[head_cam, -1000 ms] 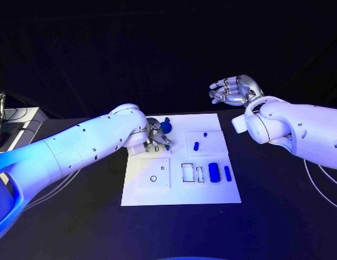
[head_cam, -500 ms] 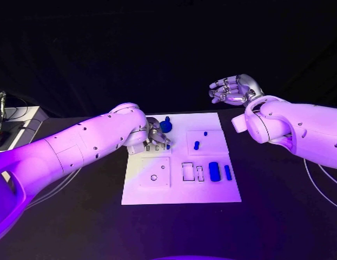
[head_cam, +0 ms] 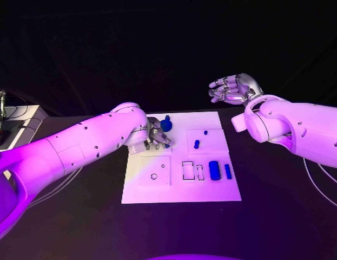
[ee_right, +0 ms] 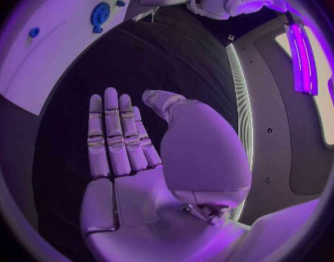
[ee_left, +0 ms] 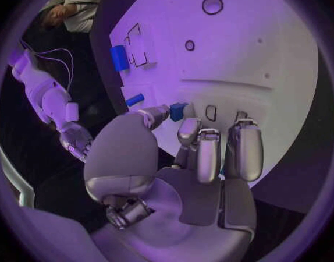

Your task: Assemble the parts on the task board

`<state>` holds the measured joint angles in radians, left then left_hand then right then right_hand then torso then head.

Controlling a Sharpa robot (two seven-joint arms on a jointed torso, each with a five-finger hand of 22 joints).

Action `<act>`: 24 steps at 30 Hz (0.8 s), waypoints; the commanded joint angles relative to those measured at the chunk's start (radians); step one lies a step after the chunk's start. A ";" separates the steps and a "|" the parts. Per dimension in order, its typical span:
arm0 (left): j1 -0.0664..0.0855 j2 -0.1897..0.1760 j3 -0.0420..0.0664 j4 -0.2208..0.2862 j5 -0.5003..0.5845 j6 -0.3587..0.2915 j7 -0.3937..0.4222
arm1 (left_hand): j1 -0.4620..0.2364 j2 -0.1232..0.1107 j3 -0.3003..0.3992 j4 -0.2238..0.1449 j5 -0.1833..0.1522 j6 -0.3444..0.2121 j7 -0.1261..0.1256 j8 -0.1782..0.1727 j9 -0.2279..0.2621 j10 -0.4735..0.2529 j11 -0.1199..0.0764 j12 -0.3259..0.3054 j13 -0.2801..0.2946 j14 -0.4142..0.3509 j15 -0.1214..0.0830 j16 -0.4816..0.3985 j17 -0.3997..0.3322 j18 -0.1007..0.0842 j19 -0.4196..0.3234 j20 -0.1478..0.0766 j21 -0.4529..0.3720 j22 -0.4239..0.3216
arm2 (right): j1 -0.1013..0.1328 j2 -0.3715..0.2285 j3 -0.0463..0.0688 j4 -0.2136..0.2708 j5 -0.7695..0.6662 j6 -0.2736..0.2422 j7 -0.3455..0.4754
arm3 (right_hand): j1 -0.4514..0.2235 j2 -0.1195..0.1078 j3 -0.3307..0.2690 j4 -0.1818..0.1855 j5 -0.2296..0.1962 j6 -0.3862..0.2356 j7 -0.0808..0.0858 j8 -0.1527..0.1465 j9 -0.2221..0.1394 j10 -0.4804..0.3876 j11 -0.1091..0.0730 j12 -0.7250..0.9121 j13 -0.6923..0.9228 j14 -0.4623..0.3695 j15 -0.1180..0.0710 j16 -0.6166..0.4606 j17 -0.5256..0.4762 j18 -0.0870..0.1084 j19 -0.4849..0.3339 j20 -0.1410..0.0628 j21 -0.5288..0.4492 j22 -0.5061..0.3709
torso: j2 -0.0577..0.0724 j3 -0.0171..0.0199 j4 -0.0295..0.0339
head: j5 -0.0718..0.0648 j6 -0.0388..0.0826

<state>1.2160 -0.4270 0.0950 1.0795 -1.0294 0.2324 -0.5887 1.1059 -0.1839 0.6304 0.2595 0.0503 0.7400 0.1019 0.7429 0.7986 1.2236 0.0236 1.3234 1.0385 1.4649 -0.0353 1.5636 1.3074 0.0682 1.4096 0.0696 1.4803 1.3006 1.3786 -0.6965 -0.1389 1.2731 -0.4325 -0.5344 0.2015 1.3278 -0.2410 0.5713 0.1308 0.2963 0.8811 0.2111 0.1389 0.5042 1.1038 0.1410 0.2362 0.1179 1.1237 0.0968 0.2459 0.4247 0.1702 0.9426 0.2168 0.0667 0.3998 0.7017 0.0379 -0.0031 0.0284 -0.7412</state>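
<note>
The white board (head_cam: 180,184) lies flat in the middle of the black table (head_cam: 277,216), with small blue parts spread across it. The left hand (head_cam: 154,135) hovers over the board's far left corner, fingers (ee_left: 209,151) pointing down toward the white surface beside a row of small slots. Between thumb and one finger it pinches a small blue block (ee_left: 178,111), the piece sitting right at the fingertips. Just beyond that hand, at the board's far edge, stands a round blue knob (head_cam: 166,125). To the hand's right, two small blue pegs (head_cam: 196,144) sit in a square raised panel. Nearer the robot, a row of outlined rectangular pockets runs across the board: two show only their outlines, then a wide blue bar (head_cam: 213,171) and a thin blue bar (head_cam: 228,172) lie side by side. A square panel with a round hole (head_cam: 153,177) lies just on the near side of the left hand.

The right hand (head_cam: 232,90) is raised well clear of the board, beyond its far right corner, fingers loosely curled in the head view and straight side by side in its wrist view, holding nothing.

Black drapes back the table; cables trail over its edges on both sides.
</note>
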 commanded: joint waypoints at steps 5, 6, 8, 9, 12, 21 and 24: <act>0.000 0.000 0.000 0.002 0.024 0.031 0.019 | 0.033 0.012 0.112 -0.048 0.003 0.003 -0.006 -0.015 0.007 -0.011 -0.001 -0.011 -0.009 0.103 -0.002 0.003 0.254 -0.012 -0.004 -0.002 -0.001 -0.001 | -0.001 0.001 0.000 0.002 -0.006 0.014 0.009 | -0.012 -0.002 0.000 -0.006 0.003 0.003 0.005 -0.006 -0.001 0.003 0.004 -0.005 -0.003 -0.003 0.002 -0.009 -0.001 0.014 -0.001 0.005 -0.006 -0.004 | -0.001 -0.0004 -0.0003 | 0.003 -0.001; 0.000 -0.001 0.000 0.002 0.025 0.032 0.020 | 0.033 0.015 0.132 -0.059 0.004 0.002 -0.006 -0.016 0.009 -0.013 -0.002 -0.013 -0.012 0.103 -0.002 0.003 0.255 -0.012 -0.005 -0.002 -0.001 -0.001 | -0.001 0.001 0.000 0.002 -0.006 0.014 0.009 | -0.012 -0.002 0.000 -0.006 0.003 0.003 0.005 -0.006 -0.002 0.003 0.004 -0.005 -0.004 -0.003 0.002 -0.009 -0.001 0.014 -0.002 0.005 -0.006 -0.006 | -0.001 -0.0005 -0.0002 | 0.004 -0.001; 0.000 -0.001 0.000 0.002 0.028 0.036 0.021 | 0.031 0.019 0.153 -0.072 0.004 0.002 -0.006 -0.018 0.012 -0.014 -0.001 -0.015 -0.015 0.103 -0.002 0.003 0.253 -0.012 -0.005 -0.002 -0.001 -0.001 | -0.001 0.001 0.000 0.002 -0.006 0.014 0.008 | -0.012 -0.002 0.000 -0.006 0.003 0.003 0.005 -0.006 -0.002 0.003 0.004 -0.005 -0.004 -0.003 0.002 -0.009 -0.001 0.014 -0.002 0.005 -0.006 -0.006 | 0.000 -0.0004 0.0003 | 0.004 -0.001; 0.000 -0.001 0.000 0.002 0.030 0.037 0.021 | 0.030 0.021 0.164 -0.078 0.005 0.002 -0.006 -0.019 0.013 -0.015 -0.001 -0.016 -0.016 0.103 -0.002 0.003 0.254 -0.012 -0.005 -0.002 -0.002 -0.001 | -0.001 0.001 0.000 0.001 -0.006 0.014 0.008 | -0.012 -0.002 0.000 -0.007 0.003 0.003 0.005 -0.007 -0.002 0.003 0.004 -0.005 -0.005 -0.004 0.003 -0.011 -0.002 0.014 -0.003 0.006 -0.006 -0.009 | 0.000 -0.0004 0.0004 | 0.004 -0.001; 0.000 -0.002 0.000 0.003 0.032 0.041 0.022 | 0.027 0.030 0.202 -0.103 0.008 -0.002 -0.005 -0.022 0.018 -0.017 -0.001 -0.020 -0.021 0.103 -0.002 0.002 0.253 -0.011 -0.007 -0.002 -0.003 -0.003 | -0.001 0.001 0.000 0.001 -0.006 0.014 0.008 | -0.013 -0.002 0.000 -0.007 0.003 0.003 0.006 -0.007 -0.002 0.003 0.005 -0.006 -0.006 -0.004 0.003 -0.012 -0.002 0.014 -0.004 0.006 -0.006 -0.011 | 0.000 -0.0007 -0.0002 | 0.004 -0.001; 0.000 -0.008 0.000 0.002 0.043 0.045 0.025 | 0.000 0.048 0.297 -0.174 0.076 -0.008 0.006 -0.028 0.039 -0.030 0.006 -0.033 -0.039 0.101 0.004 0.000 0.250 -0.010 -0.011 0.001 -0.004 -0.006 | -0.002 0.001 0.000 -0.002 -0.006 0.018 0.006 | -0.013 -0.002 0.000 -0.008 0.003 0.002 0.006 -0.007 -0.002 0.003 0.005 -0.006 -0.007 -0.004 0.003 -0.013 -0.002 0.014 -0.005 0.007 -0.006 -0.013 | 0.000 -0.0010 0.0011 | 0.004 -0.002; 0.000 -0.010 0.000 0.002 0.055 0.038 0.029 | -0.009 0.058 0.323 -0.201 0.143 -0.003 0.007 -0.024 0.051 -0.027 0.007 -0.033 -0.038 0.101 0.005 0.000 0.249 -0.010 -0.010 0.003 -0.003 -0.004 | -0.003 0.001 0.000 -0.003 -0.006 0.020 0.005 | -0.014 -0.002 0.000 -0.008 0.004 0.002 0.006 -0.008 -0.003 0.003 0.005 -0.007 -0.008 -0.005 0.004 -0.014 -0.002 0.014 -0.006 0.007 -0.006 -0.016 | 0.000 -0.0007 0.0006 | 0.005 -0.003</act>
<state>1.2169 -0.4367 0.0955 1.0806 -0.9975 0.2550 -0.5724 1.1035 -0.1288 0.8295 0.1791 0.1839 0.7342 0.1075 0.7143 0.8012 1.2006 0.0323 1.2953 1.0003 1.4649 -0.0353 1.5636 1.3074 0.0683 1.4057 0.0735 1.4803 1.2955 1.3765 -0.6962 -0.1389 1.2708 -0.4326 -0.5318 0.2007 1.3238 -0.2451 0.5712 0.1309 0.2963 0.8834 0.2134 0.1350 0.5021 1.1038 0.1411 0.2362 0.1104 1.1238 0.0968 0.2343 0.4238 0.1701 0.9391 0.2203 0.0667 0.3849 0.7016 0.0369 -0.0025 0.0326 -0.7436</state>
